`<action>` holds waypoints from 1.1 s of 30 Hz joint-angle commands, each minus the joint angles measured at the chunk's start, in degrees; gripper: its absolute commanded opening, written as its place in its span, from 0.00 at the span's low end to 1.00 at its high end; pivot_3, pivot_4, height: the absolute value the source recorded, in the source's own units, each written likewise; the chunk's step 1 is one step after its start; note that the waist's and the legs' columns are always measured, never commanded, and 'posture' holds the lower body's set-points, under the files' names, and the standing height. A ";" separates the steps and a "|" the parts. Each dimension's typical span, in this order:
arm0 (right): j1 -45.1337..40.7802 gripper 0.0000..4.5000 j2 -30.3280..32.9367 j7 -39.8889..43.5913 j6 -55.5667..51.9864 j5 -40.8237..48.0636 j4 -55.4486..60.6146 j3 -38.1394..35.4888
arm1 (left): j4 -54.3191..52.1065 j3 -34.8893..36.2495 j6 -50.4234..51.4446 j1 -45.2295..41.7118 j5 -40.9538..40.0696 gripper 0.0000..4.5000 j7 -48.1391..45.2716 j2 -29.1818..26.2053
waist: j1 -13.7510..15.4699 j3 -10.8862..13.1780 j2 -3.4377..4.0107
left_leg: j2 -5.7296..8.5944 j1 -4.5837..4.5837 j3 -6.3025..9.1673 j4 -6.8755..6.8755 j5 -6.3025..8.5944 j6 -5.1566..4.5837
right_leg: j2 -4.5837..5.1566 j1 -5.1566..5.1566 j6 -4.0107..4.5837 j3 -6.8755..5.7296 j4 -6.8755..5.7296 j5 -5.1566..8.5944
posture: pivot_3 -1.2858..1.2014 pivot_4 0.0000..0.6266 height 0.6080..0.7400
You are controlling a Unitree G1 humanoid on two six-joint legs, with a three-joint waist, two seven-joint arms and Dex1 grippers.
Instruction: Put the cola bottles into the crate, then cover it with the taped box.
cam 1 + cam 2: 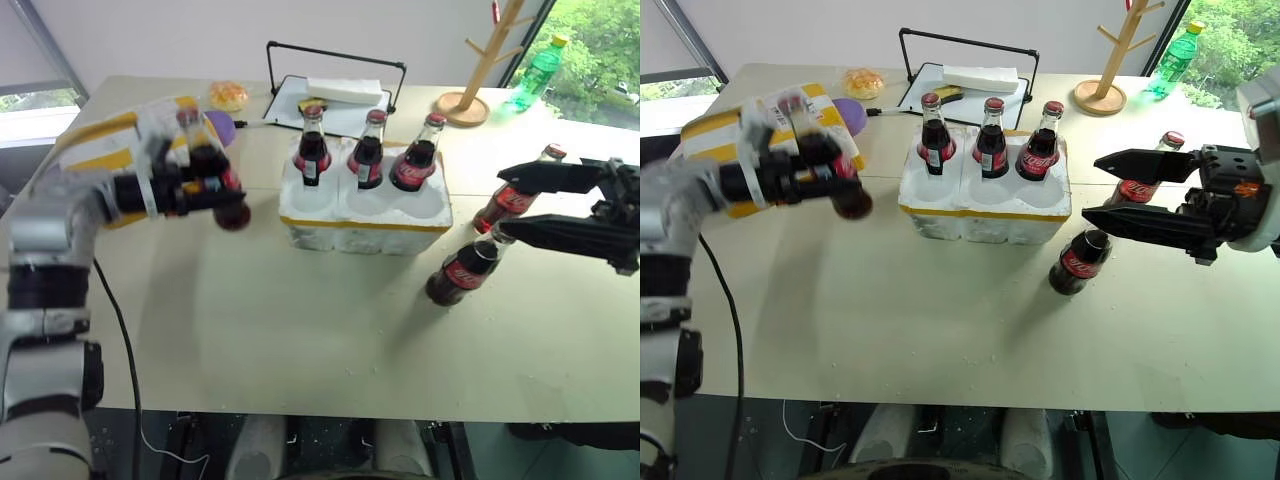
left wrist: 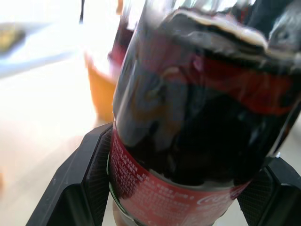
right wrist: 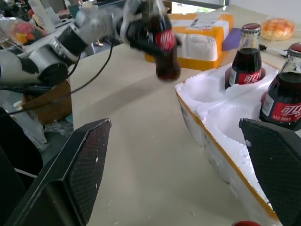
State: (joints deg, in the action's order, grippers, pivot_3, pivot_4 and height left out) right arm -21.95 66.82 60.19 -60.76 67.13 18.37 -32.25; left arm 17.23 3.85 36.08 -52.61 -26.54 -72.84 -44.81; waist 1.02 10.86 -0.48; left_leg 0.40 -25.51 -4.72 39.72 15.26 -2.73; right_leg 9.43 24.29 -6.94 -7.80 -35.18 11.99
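a beige table (image 1: 300, 340) holds everything, and the crate (image 1: 365, 215), a low white foam tray with a yellow band, is the landmark at its middle. nearest the viewer, off the crate's right front corner, one cola bottle (image 1: 466, 268) stands upright on the table, with a second cola bottle (image 1: 510, 196) just behind it, to the right of the crate. the right gripper (image 1: 510, 208) hangs above these two, its black fingers spread wide apart and holding nothing. to the left of the crate, clear of the table, the left gripper (image 1: 205, 185) has its fingers closed on the sides of a held bottle (image 1: 212, 170), gripping it at the red label with the cap uppermost; the picture there is blurred. inside the crate, the front row of round wells is bare, while the back row holds three bottles (image 1: 368, 152) standing upright side by side. behind the left gripper, left of the crate, lies the taped box (image 1: 100, 150), white foam with broad yellow bands. behind the crate sit a black wire-handled tray (image 1: 335, 100), a bread roll (image 1: 228, 96), a wooden rack (image 1: 480, 70) and, farthest right, a green bottle (image 1: 535, 72).
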 commanded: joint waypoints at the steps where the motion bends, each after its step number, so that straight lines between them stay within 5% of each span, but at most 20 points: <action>1: 0.52 1.00 -0.11 -0.34 2.38 -1.04 1.27 -1.31 | 2.68 -0.99 0.44 -7.12 -1.08 0.64 -3.28 0.97 | -0.15 0.00 -0.01 | 0.00 0.00 -0.01 0.03 0.01 -0.02 | 0.00 -0.02 -0.01 0.00 0.00 -0.01 | 0.52 0.24 1.00; 19: 9.55 1.00 -3.33 -8.70 1.25 3.91 7.51 -10.22 | 31.48 -8.28 -16.70 -24.27 9.80 0.64 -9.18 19.37 | -0.07 0.09 -0.11 | -0.02 -0.09 0.00 0.22 0.04 -0.09 | 0.00 0.00 -0.06 -0.01 -0.02 -0.03 | 0.52 0.24 1.00; 33: 11.54 1.00 -4.53 -12.02 3.45 4.08 7.07 -9.75 | 36.17 -9.27 -23.03 -24.27 16.14 0.64 -13.94 17.71 | -0.22 0.09 -0.11 | -0.02 -0.11 -0.01 0.27 0.07 -0.14 | 0.02 0.03 -0.07 -0.01 -0.06 -0.04 | 0.52 0.24 1.00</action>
State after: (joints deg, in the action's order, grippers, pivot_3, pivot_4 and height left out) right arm -9.77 62.30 48.20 -58.67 71.00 25.52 -41.15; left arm 55.00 -6.20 14.27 -74.83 -10.62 -86.23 -26.19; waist 0.80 10.95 -0.59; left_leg 0.38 -25.62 -4.73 39.99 15.33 -2.86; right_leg 9.46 24.33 -7.01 -7.80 -35.24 11.95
